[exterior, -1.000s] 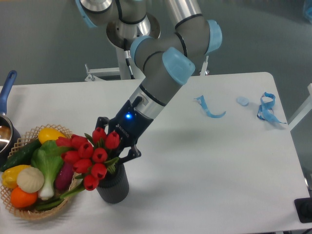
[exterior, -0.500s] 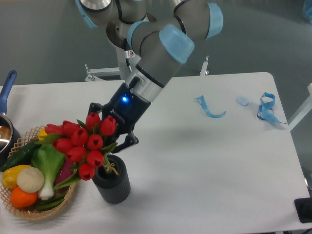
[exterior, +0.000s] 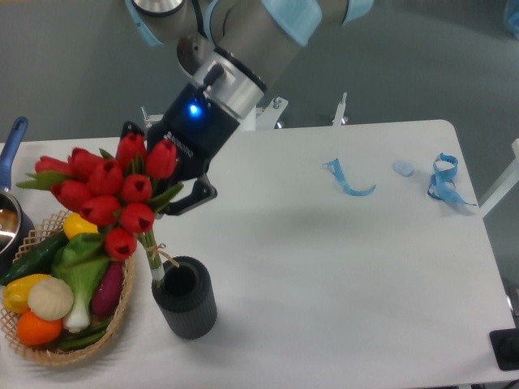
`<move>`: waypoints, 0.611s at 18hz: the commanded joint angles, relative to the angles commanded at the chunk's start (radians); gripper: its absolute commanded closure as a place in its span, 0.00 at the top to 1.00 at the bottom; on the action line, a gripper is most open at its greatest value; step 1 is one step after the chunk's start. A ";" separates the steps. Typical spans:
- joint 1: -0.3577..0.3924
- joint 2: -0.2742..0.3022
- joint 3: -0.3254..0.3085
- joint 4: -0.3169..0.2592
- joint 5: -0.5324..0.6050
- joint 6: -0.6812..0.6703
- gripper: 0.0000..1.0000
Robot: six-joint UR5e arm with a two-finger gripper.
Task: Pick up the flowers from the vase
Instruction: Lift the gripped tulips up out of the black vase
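Observation:
The flowers (exterior: 109,194), a bunch of red tulip buds with green leaves, hang tilted above the table's left side. My gripper (exterior: 166,198) is shut on the bunch just under the buds. The tied stems (exterior: 154,261) slant down, and their tips still reach the rim of the vase (exterior: 186,299). That vase is a short dark grey ribbed cylinder standing upright near the front edge, and its mouth is mostly open to view.
A woven basket (exterior: 123,304) of vegetables sits left of the vase, almost touching it. A pot with a blue handle (exterior: 11,146) is at the far left edge. Blue strips (exterior: 350,182) and a blue ribbon (exterior: 442,182) lie at the right.
The gripper has risen and moved left with the flowers. The stems have slid up out of the vase until only their tips are at its rim.

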 joint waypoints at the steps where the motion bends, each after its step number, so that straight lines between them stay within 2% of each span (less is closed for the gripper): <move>1: 0.021 0.005 0.008 0.000 -0.006 -0.002 0.39; 5: 0.103 0.011 0.008 -0.002 0.008 0.000 0.39; 7: 0.188 0.009 0.002 0.002 0.006 0.018 0.39; 8: 0.222 0.000 0.005 0.003 0.006 0.044 0.39; 11: 0.296 -0.006 -0.038 0.005 0.006 0.170 0.39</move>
